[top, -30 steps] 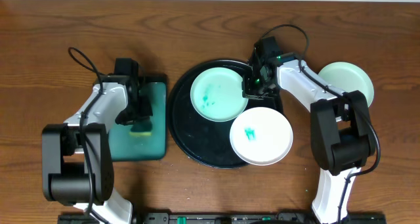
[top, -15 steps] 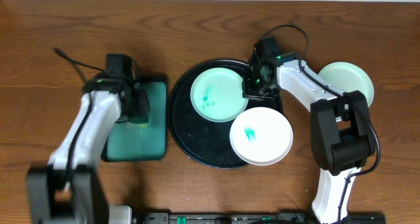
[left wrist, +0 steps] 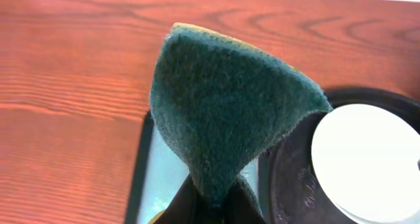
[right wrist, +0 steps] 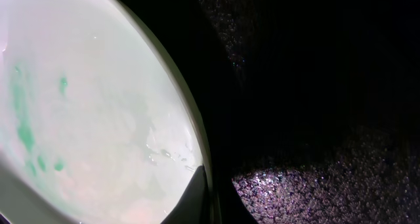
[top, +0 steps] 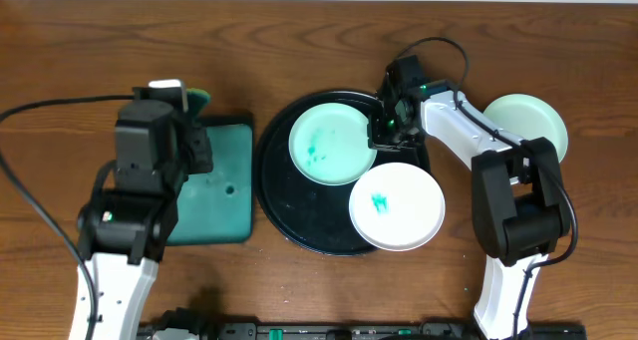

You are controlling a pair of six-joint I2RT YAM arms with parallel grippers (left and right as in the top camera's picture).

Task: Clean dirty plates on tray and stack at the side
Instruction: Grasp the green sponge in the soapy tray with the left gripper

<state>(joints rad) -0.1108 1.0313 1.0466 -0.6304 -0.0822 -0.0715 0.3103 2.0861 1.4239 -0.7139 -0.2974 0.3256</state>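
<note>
A mint green plate (top: 332,141) with teal smears lies on the black tray (top: 299,220). My right gripper (top: 380,132) is shut on its right rim. In the right wrist view the plate (right wrist: 98,106) fills the left side, one dark finger (right wrist: 195,199) lies over its rim, and the tray (right wrist: 315,86) is dark beyond. A white plate (top: 397,205) with a teal smear overlaps the tray's lower right rim. A third mint plate (top: 526,124) rests on the table at the right. My left gripper (left wrist: 213,204) is shut on a dark green sponge (left wrist: 223,106), held raised.
A teal rectangular tray (top: 214,195) lies left of the black tray, under my raised left arm (top: 150,170). Cables trail over the table at the far left and behind the right arm. Bare wood lies along the far edge.
My left gripper closed on the sponge and lifted it off the teal tray, rising toward the overhead camera. The right arm and the plates have not moved.
</note>
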